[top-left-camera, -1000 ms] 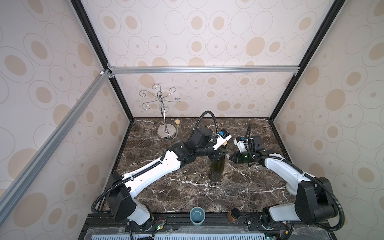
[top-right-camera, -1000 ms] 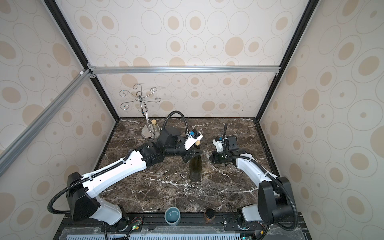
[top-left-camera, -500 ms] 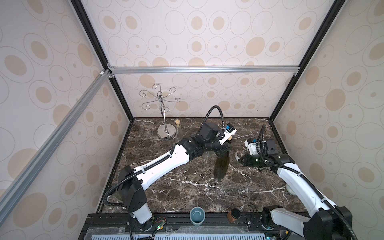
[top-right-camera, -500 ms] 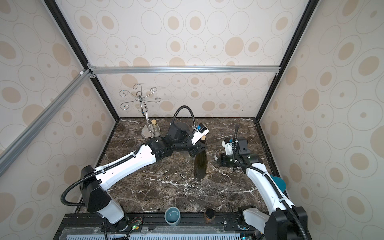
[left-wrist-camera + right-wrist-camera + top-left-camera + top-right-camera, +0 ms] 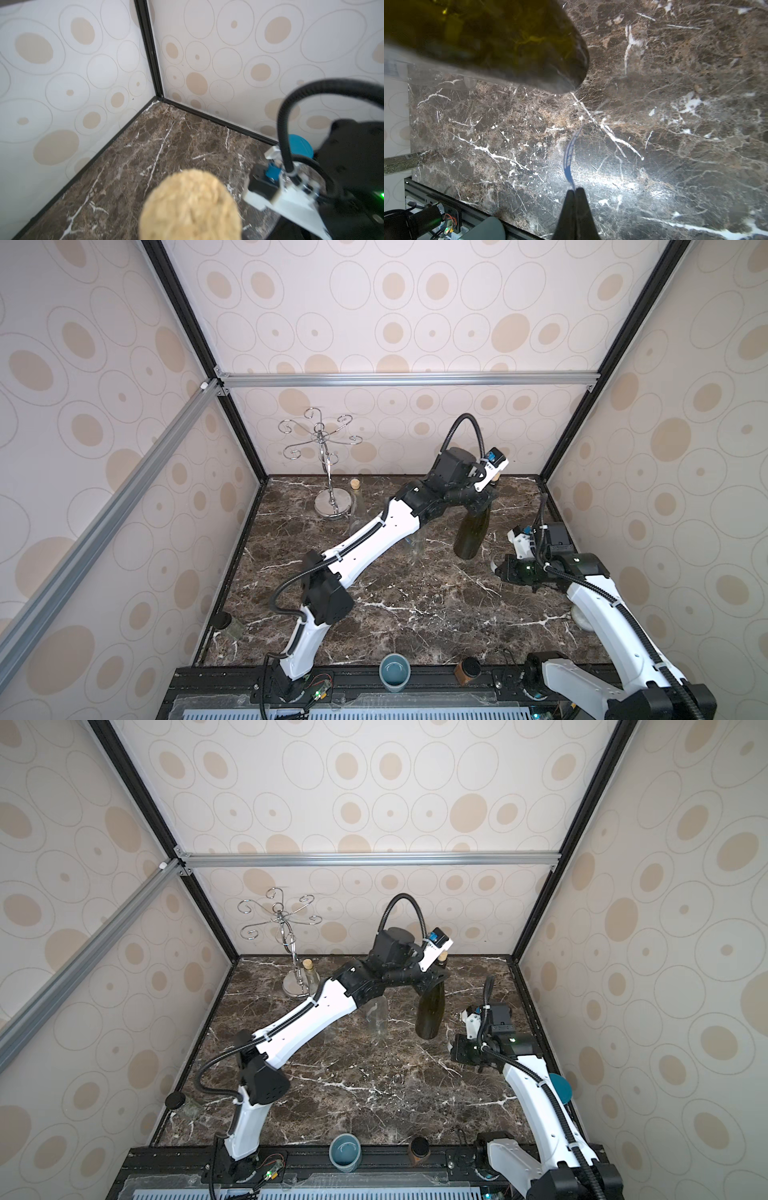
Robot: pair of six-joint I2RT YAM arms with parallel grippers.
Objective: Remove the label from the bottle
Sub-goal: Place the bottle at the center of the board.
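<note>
**Nine entries, each placed from item one**

1. wine bottle (image 5: 471, 533) (image 5: 430, 1013): dark green glass, tilted, held over the back right part of the marble tabletop (image 5: 395, 593). A natural cork (image 5: 190, 205) sits in its mouth. Its base is clear of the marble.
2. left gripper (image 5: 484, 499): closed round the wine bottle's neck, just beneath the cork. Its arm reaches in from the front left of the wine bottle.
3. right gripper (image 5: 500, 568) (image 5: 574, 191): near the wine bottle's base, on the right arm's side of it, and apart from the glass. In the right wrist view its jaws are pressed together on one end of the label strip.
4. label strip (image 5: 569, 153): blue and white, thin, seen edge-on. It curves from the fingertips toward the wine bottle's base, and its free end stops short of the glass.
5. chrome glass rack (image 5: 330, 497): well to the left of the wine bottle, by the back wall.
6. clear bottle (image 5: 309, 977): corked, just beside the rack's foot, well apart from the wine bottle.
7. clear glass vessel (image 5: 376, 1019): just left of the wine bottle, partly under the left arm.
8. cup (image 5: 395, 670): blue-grey, well in front of the wine bottle, at the front edge.
9. teal disc (image 5: 559, 1088): on the far side of the right arm from the wine bottle, near the right wall.
</note>
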